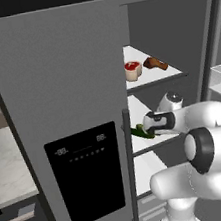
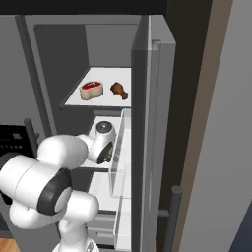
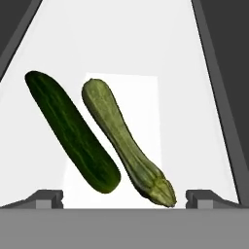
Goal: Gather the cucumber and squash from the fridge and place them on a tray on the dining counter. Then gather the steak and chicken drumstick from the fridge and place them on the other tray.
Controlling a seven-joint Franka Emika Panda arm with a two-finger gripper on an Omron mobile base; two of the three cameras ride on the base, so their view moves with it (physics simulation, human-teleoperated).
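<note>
The fridge has its right door swung open, and my arm reaches onto the middle shelf. In the hand view a dark green cucumber and a paler, ribbed squash lie side by side on the white shelf, both slanting. My gripper hovers just short of them, open wide, with nothing between its fingers. The cucumber peeks out beside my hand. One shelf up, the steak and the chicken drumstick rest next to each other. The trays and dining counter are out of view.
The shut left door carries a black dispenser panel and a dark handle. The open right door with its clear bins stands close to my arm. A marble counter lies to the left.
</note>
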